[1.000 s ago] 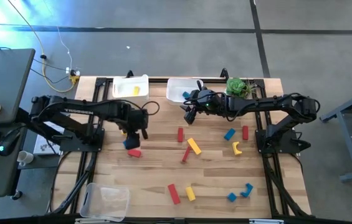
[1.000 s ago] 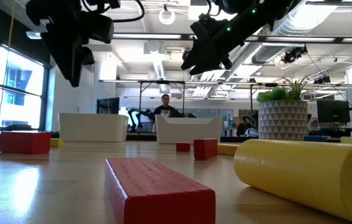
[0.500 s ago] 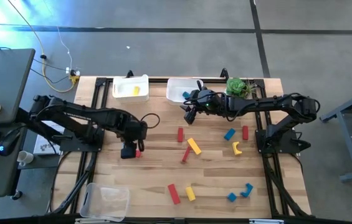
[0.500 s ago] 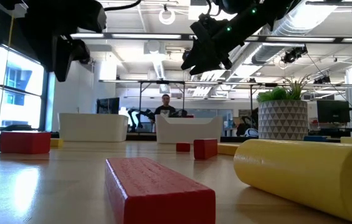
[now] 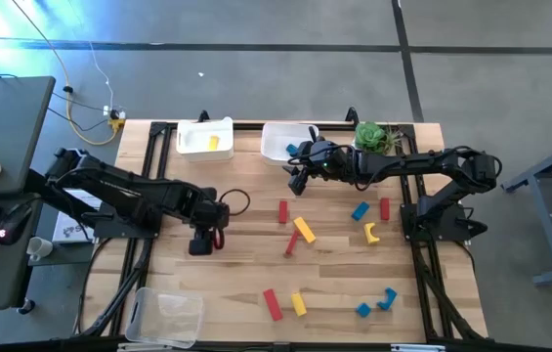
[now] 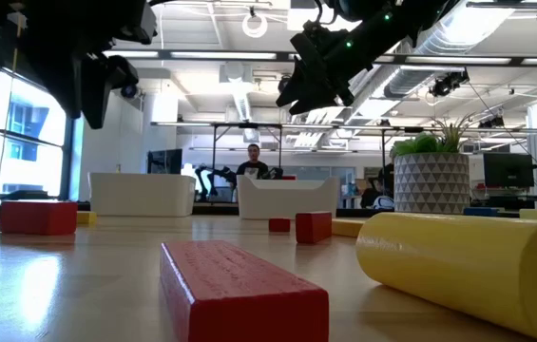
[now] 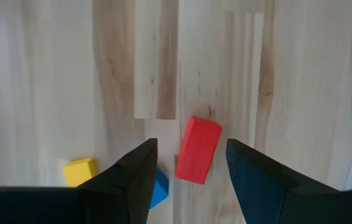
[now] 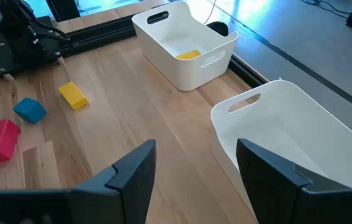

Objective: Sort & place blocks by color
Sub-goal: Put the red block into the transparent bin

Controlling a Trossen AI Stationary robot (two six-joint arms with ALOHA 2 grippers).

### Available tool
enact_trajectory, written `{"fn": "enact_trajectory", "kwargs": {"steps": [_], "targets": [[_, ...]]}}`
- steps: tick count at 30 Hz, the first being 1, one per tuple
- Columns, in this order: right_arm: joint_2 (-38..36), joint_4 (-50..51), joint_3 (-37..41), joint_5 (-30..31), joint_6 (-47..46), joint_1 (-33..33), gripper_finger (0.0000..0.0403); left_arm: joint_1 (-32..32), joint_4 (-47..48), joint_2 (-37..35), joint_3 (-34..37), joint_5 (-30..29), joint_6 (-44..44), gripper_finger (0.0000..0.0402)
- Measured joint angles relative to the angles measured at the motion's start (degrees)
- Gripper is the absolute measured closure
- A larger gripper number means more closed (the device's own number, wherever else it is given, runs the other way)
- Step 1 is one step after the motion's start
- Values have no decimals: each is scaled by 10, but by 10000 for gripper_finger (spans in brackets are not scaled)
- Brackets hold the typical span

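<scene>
My left gripper (image 5: 200, 244) (image 7: 191, 144) points down, open, above a red block (image 7: 197, 149) (image 5: 220, 238) that lies flat on the table. The fingers stand either side of it without touching. A blue block (image 7: 159, 188) and a yellow block (image 7: 79, 171) lie beside it. My right gripper (image 5: 295, 179) (image 8: 195, 146) hangs open and holds nothing, beside the near edge of a white bin (image 8: 288, 137). More red, yellow and blue blocks lie scattered, among them a red bar (image 5: 282, 211), a yellow bar (image 5: 303, 230) and a blue piece (image 5: 360, 210).
Two white bins stand at the far edge; the left one (image 5: 204, 137) holds a yellow block (image 5: 213, 143). A potted plant (image 5: 371, 135) stands at the far right. A clear tub (image 5: 170, 315) sits at the near left corner. A person shows in the room behind.
My left gripper has moved toward the table's near edge and a little down, rolling slightly, from beside the blue block to over the red block. It stays open. The right arm and the blocks have kept still.
</scene>
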State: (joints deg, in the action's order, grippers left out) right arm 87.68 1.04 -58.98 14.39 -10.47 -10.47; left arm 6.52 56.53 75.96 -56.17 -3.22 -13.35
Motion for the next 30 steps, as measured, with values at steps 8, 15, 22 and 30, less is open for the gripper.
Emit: {"fn": "enact_trajectory", "kwargs": {"steps": [8, 15, 22, 30], "targets": [[0, 0, 0, -20, 0, 0, 192, 23, -40, 0, 41, 0, 0, 222], [0, 1, 0, -20, 0, 0, 192, 32, -53, 10, 58, 8, -2, 222], [0, 5, 0, -20, 0, 0, 192, 33, -74, 35, 82, 13, -15, 222], [0, 15, 0, -20, 0, 0, 192, 33, -83, 100, 82, 13, -11, 222]]}}
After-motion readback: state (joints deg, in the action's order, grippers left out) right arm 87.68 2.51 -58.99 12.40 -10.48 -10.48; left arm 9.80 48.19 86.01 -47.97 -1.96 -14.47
